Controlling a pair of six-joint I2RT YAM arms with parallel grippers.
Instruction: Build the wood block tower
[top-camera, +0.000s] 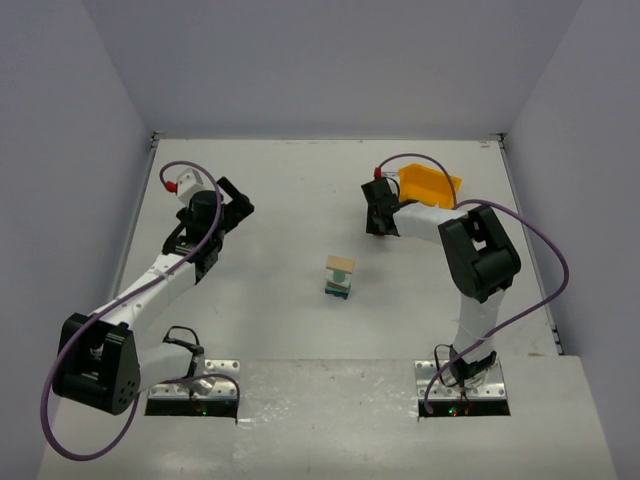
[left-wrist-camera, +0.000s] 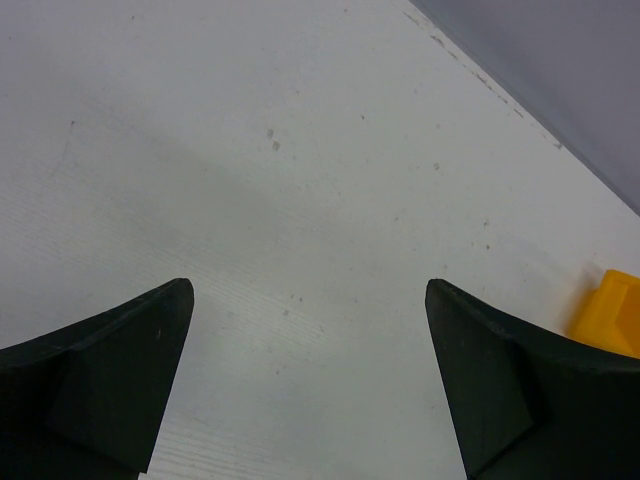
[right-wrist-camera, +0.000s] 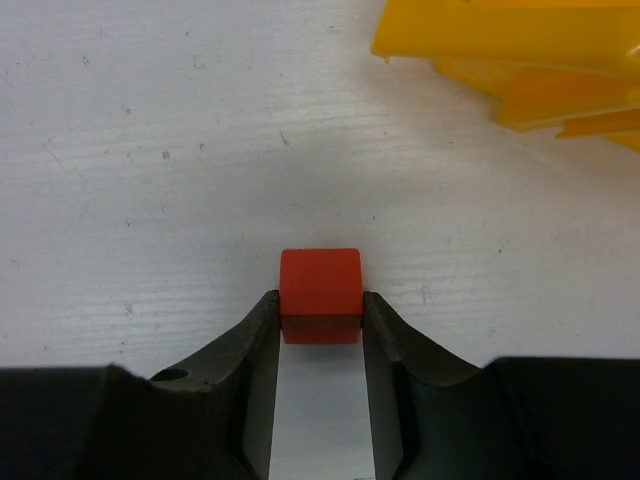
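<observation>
The wood block tower (top-camera: 339, 277) is a short stack in the middle of the table, with a tan block on top and green and blue blocks under it. Just behind it and slightly to the right, next to the yellow bin, my right gripper (top-camera: 378, 222) points down at the table. In the right wrist view its fingertips (right-wrist-camera: 320, 300) press both sides of a red block (right-wrist-camera: 320, 280) that rests on the white surface. My left gripper (top-camera: 235, 205) hovers at the back left, well away from the tower. Its jaws (left-wrist-camera: 308, 290) stand wide open over bare table.
A yellow plastic bin (top-camera: 432, 185) sits at the back right, just behind my right gripper; it is seen close up as the bin (right-wrist-camera: 520, 60) and as a corner of the bin (left-wrist-camera: 612, 312). Grey walls enclose the table on three sides.
</observation>
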